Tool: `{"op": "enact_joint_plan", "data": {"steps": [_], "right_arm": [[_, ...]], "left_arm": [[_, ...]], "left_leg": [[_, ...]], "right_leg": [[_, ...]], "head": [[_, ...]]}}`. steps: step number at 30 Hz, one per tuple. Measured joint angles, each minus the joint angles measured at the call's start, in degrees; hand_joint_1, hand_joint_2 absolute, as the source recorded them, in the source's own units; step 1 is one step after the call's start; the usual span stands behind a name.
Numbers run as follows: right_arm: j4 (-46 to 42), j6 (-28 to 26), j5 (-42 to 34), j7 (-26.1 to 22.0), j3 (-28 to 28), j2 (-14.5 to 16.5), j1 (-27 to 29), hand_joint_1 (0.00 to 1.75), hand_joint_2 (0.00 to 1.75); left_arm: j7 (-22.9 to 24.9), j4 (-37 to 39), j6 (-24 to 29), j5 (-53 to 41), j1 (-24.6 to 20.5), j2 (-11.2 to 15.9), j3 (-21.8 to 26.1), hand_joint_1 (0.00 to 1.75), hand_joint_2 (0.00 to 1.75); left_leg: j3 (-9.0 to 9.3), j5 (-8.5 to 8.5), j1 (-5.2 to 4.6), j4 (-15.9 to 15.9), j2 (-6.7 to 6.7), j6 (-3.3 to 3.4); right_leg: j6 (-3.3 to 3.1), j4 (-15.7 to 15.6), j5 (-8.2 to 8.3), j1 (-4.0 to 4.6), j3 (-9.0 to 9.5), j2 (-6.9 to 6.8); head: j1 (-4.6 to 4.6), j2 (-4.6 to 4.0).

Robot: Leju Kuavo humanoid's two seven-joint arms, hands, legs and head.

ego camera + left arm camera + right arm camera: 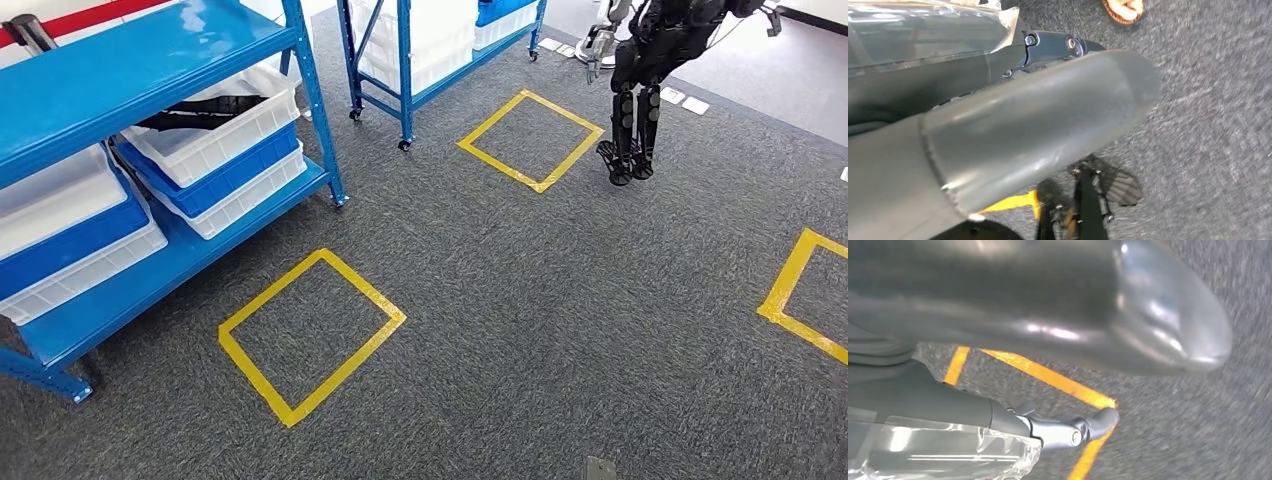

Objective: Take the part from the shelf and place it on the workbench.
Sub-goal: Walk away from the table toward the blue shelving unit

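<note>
Part likely in white bin [215,125] on blue shelf [130,55], upper left; not yet reached. Approach step. Left hand [1013,135], right hand [1058,315]: state can't tell, nothing visibly held. Next: walk closer, reach in.

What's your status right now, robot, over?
Left robot hand, right robot hand: empty. Dark thing in white shelf bin, untouched. Another robot ahead, far right.

Both arms hang down, the left hand [1013,135] and right hand [1058,315] with fingers extended, holding nothing
</note>
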Motion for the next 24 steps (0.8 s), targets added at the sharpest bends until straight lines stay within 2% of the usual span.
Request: {"op": "enact_joint_plan", "data": {"steps": [1,2,3,4,5,7,8,9,11,12,14,16,17,18,19,20,21,22,24], "right_arm": [[0.0,0.0,0.0,0.0,0.0,0.0,0.1,0.00,0.00],[0.0,0.0,0.0,0.0,0.0,-0.1,0.3,0.00,0.00],[0.1,-0.1,0.0,0.0,0.0,-0.1,0.4,0.00,0.00],[0.1,-0.1,0.0,0.0,0.0,-0.2,0.4,0.00,0.00],[0.1,-0.3,0.0,0.0,0.0,-0.2,0.4,0.00,0.00],[0.1,-0.7,0.1,-0.1,0.0,-0.3,0.3,0.00,0.00],[0.1,-0.9,0.2,-0.2,0.0,-0.3,0.4,0.00,0.00],[0.1,-1.1,0.3,-0.5,0.0,-0.3,0.4,0.00,0.00],[0.2,-1.4,0.5,-1.0,0.0,-0.2,0.3,0.00,0.00],[0.2,-1.6,0.6,-1.2,0.0,-0.2,0.2,0.00,0.00],[0.1,-1.8,0.7,-1.3,0.0,-0.1,0.1,0.00,0.00],[0.2,-1.9,0.7,-1.4,0.0,-0.1,0.3,0.00,0.00],[0.2,-1.9,0.8,-1.4,0.0,-0.1,0.4,0.00,0.00],[0.2,-1.9,0.8,-1.4,0.0,-0.1,0.5,0.00,0.00],[0.2,-1.9,0.8,-1.4,0.0,-0.1,0.5,0.00,0.00],[0.2,-1.9,0.8,-1.4,0.0,-0.1,0.5,0.00,0.00],[0.2,-1.9,0.8,-1.4,0.0,-0.1,0.5,0.00,0.00],[0.2,-1.9,0.8,-1.4,0.0,0.0,0.4,0.00,0.00],[0.2,-2.1,0.8,-1.4,0.0,0.0,0.3,0.00,0.00]], "left_arm": [[0.0,0.0,0.1,0.0,-0.1,0.0,0.0,0.00,0.00],[0.0,0.0,0.2,0.0,-0.1,0.0,0.0,0.00,0.00],[0.0,0.0,0.2,0.0,0.0,0.0,0.0,0.00,0.00],[0.0,0.0,0.3,0.0,0.0,0.0,0.0,0.00,0.00],[-0.1,0.0,0.4,0.0,0.1,0.0,0.0,0.00,0.00],[-0.2,0.0,0.7,0.0,0.1,-0.1,0.0,0.00,0.00],[-0.3,0.0,0.9,-0.1,0.1,-0.1,0.0,0.00,0.00],[-0.4,0.0,1.0,-0.1,0.1,0.0,0.0,0.00,0.00],[-0.6,0.0,1.3,-0.2,0.3,0.0,0.0,0.00,0.00],[-0.6,0.0,1.4,-0.2,0.5,0.0,0.0,0.00,0.00],[-0.7,0.0,1.5,-0.3,0.6,0.1,0.0,0.00,0.00],[-0.7,0.0,1.5,-0.3,0.5,0.1,0.0,0.00,0.00],[-0.7,0.0,1.5,-0.3,0.4,0.1,0.0,0.00,0.00],[-0.7,0.0,1.5,-0.3,0.4,0.1,0.0,0.00,0.00],[-0.7,0.0,1.5,-0.3,0.5,0.1,0.0,0.00,0.00],[-0.7,0.0,1.5,-0.3,0.5,0.1,0.0,0.00,0.00],[-0.7,0.0,1.5,-0.3,0.5,0.1,0.0,0.00,0.00],[-0.7,0.0,1.5,-0.3,0.5,0.1,0.0,0.00,0.00],[-0.8,0.0,1.5,-0.5,0.3,0.1,0.0,0.00,0.00]], "left_leg": [[-0.03,0.07,0.06,-0.1,-0.77,0.10],[-0.06,0.08,0.08,0.0,-1.58,0.10],[-0.05,0.09,0.12,0.0,-2.39,0.08],[-0.02,0.09,0.19,0.0,-3.19,0.03],[0.03,0.09,0.29,0.1,-3.97,-0.11],[-0.06,-0.04,0.36,0.5,-5.47,-0.75],[-0.21,-0.16,0.31,0.8,-6.15,-1.17],[-0.36,-0.25,0.26,1.0,-6.70,-1.57],[-0.59,-0.25,0.47,1.0,-7.61,-2.30],[-0.73,-0.33,0.67,1.2,-7.36,-2.59],[-1.92,-1.92,0.85,3.7,-4.88,-3.12],[-5.05,-5.44,0.90,10.3,-1.81,-3.54],[-6.89,-6.93,0.99,13.9,-1.13,-3.72],[-8.19,-7.60,1.06,16.3,-0.79,-3.81],[-8.51,-7.22,1.08,16.8,-0.60,-3.81],[-7.72,-5.90,1.08,15.2,-0.38,-3.69],[-5.92,-4.00,1.02,11.7,0.17,-3.42],[-3.91,-2.52,0.80,7.9,1.37,-3.10],[-1.27,-1.08,0.25,2.8,3.04,-2.46]], "right_leg": [[-0.07,3.8,-1.49,-0.19,-1.88,1.08],[0.01,7.2,-2.60,-0.37,-3.71,1.56],[0.34,9.2,-2.91,-0.57,-4.90,1.73],[0.90,9.2,-2.28,-0.78,-5.15,1.83],[1.60,7.0,-0.81,-1.02,-4.35,2.02],[2.82,-0.5,2.60,-1.60,-1.37,3.61],[2.85,-3.3,3.70,-1.81,-0.26,4.36],[2.58,-4.9,4.20,-1.84,0.32,4.86],[1.40,-5.3,4.39,-1.65,0.64,4.33],[0.92,-5.3,4.51,-1.64,0.85,3.85],[0.05,-5.5,4.76,-1.75,1.22,2.84],[-0.48,-5.5,4.66,-1.44,1.29,1.59],[-0.65,-5.5,4.53,-1.25,1.31,0.85],[-0.76,-5.5,4.44,-1.11,1.34,0.13],[-0.86,-5.5,4.34,-1.02,1.39,-0.51],[-0.90,-5.5,4.22,-0.96,1.49,-1.10],[-0.88,-5.5,4.09,-0.93,1.66,-1.63],[-0.75,-5.5,3.89,-0.81,1.85,-2.13],[-0.27,-5.5,3.49,-0.46,2.14,-3.05]], "head": [[0.05,0.00],[0.16,0.00],[0.16,0.00],[0.18,0.00],[0.20,0.00],[0.31,0.00],[0.34,0.00],[0.35,0.00],[0.27,0.00],[0.23,0.00],[-0.02,0.00],[-0.30,0.00],[-0.33,0.00],[-0.32,0.00],[-0.33,0.00],[-0.35,0.00],[-0.35,0.00],[-0.36,0.00],[-0.30,0.00]]}}
